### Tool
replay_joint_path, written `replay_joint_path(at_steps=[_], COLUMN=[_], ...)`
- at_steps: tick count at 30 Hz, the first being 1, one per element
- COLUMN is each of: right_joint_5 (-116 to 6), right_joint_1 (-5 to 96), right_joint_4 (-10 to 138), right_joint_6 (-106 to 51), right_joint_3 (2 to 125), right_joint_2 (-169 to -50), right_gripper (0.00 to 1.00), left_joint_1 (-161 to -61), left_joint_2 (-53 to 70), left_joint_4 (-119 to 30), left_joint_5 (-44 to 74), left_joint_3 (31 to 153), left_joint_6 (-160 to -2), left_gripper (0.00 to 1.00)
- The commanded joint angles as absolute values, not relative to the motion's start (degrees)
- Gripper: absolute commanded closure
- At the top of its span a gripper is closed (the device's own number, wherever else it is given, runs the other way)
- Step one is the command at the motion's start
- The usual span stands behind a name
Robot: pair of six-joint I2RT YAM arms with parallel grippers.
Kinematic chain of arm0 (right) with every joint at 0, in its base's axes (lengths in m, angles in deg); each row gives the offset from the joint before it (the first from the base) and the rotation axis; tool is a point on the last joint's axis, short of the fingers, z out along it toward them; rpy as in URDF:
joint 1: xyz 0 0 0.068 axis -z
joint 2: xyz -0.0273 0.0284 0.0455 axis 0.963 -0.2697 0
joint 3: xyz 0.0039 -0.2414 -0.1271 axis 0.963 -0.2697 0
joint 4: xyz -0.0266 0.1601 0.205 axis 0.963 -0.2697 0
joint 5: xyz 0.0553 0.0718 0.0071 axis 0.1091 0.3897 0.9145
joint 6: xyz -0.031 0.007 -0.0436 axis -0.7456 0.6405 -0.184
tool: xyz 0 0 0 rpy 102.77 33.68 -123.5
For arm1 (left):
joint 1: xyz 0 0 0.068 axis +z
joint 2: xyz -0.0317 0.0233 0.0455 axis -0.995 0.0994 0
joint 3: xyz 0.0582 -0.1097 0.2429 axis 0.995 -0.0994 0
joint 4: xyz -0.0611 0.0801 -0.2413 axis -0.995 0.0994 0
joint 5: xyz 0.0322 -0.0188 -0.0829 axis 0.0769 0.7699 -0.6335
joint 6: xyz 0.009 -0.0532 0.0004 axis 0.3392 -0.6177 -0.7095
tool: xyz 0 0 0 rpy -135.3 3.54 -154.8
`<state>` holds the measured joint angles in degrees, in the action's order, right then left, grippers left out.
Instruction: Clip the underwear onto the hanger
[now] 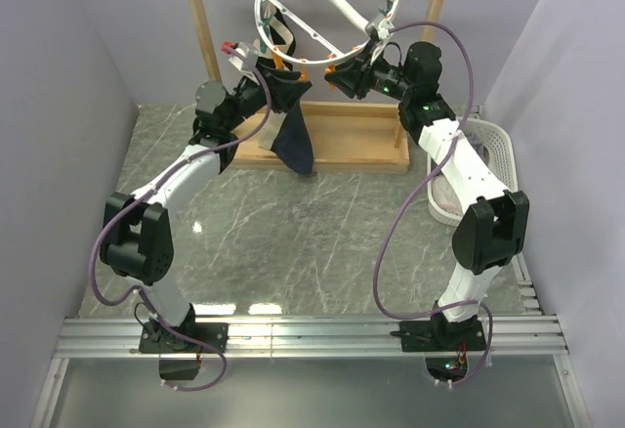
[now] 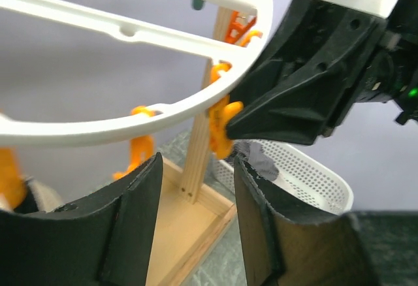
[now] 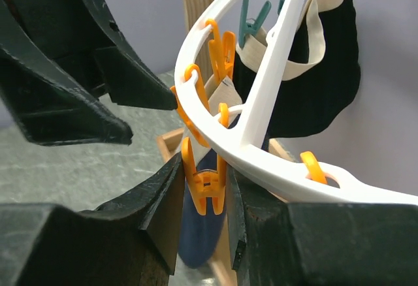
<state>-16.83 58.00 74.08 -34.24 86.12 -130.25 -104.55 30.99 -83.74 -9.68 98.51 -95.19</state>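
Note:
The white ring hanger [image 1: 322,18] hangs from the wooden rack. The navy underwear [image 1: 293,140] hangs down from the ring's near-left edge, right beside my left gripper [image 1: 262,68]. In the right wrist view the underwear [image 3: 206,240] shows behind the clip. My left gripper [image 2: 197,165] is open with nothing between its fingers. My right gripper [image 3: 205,181] is shut on an orange clip [image 3: 206,194] on the ring's near edge, one finger on each side of it. That clip [image 2: 222,126] also shows in the left wrist view, at my right gripper's tip.
A second dark garment with a cream band [image 3: 326,70] hangs from the left side of the ring. The wooden rack base [image 1: 342,140] lies under the hanger. A white perforated basket [image 1: 493,149] holding cloth stands at the right. Grey walls enclose the table.

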Motion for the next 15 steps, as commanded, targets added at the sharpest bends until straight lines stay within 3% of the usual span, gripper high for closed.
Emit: replay_joint_path(at_steps=[1,7,15], right_joint_5=[-18.4,-28.7,-36.7], right_joint_1=[57.7,57.1,55.7], right_joint_4=[76.4,67.5,65.5], right_joint_6=[-28.2,-19.4,-13.9], right_joint_3=[90.5,95.3,92.8], right_joint_2=[-130.2,-131.3,-129.5], right_gripper=[1.0,1.0,1.0], left_joint_1=[-102.5,-98.5,-94.2], left_joint_2=[26.5,19.1,7.2], left_joint_4=[-83.9,-76.7,-67.0], left_joint_5=[-11.1,-7.9,-1.1], left_joint_3=[97.8,91.3,71.7], left_joint_6=[-96.4,-91.8,-89.4], left_gripper=[0.47,0.43,0.4])
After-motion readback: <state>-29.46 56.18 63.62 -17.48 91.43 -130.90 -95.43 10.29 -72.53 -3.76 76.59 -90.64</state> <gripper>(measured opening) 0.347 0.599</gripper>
